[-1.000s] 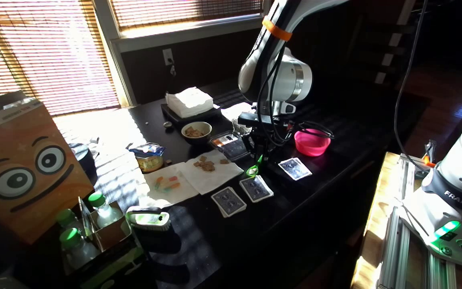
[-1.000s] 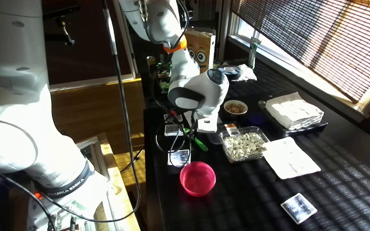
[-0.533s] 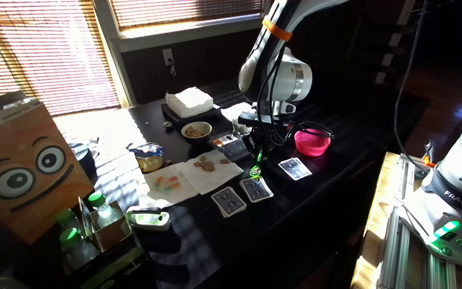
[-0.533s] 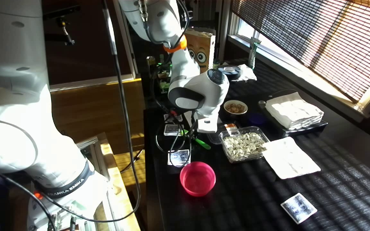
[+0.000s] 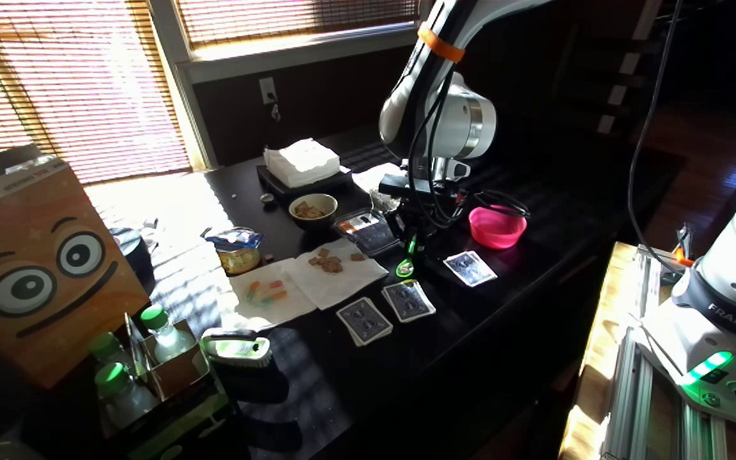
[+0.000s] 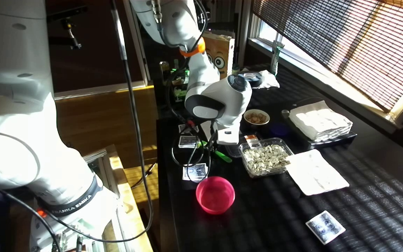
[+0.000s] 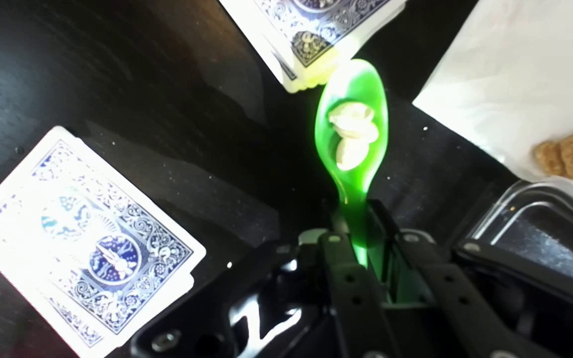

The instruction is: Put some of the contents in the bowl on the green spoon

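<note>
Wrist view: the black two-fingered gripper (image 7: 360, 221) clamps the slim green plastic spoon (image 7: 353, 183); level travel should retain pale oval seeds (image 7: 354, 130).

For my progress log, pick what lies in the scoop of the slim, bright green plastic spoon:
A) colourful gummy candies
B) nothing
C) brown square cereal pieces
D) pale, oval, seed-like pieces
D: the wrist view shows pale, oval, seed-like pieces lying in the green spoon.
</note>
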Tool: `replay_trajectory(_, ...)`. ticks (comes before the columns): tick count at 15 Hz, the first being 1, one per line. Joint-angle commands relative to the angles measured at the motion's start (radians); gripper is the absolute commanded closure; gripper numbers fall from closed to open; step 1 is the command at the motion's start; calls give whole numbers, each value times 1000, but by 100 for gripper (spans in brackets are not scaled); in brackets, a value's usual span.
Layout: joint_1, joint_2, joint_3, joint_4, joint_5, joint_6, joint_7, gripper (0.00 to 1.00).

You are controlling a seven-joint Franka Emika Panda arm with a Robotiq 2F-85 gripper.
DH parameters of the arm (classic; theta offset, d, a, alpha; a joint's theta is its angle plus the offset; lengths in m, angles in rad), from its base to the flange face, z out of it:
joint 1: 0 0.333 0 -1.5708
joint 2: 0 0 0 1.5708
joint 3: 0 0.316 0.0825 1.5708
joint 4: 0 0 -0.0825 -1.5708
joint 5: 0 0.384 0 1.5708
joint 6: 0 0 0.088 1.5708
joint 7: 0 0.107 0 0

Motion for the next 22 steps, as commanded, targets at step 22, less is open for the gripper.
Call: replay_trajectory(22,-129,-170,-149,209,-142,-273,-71,96)
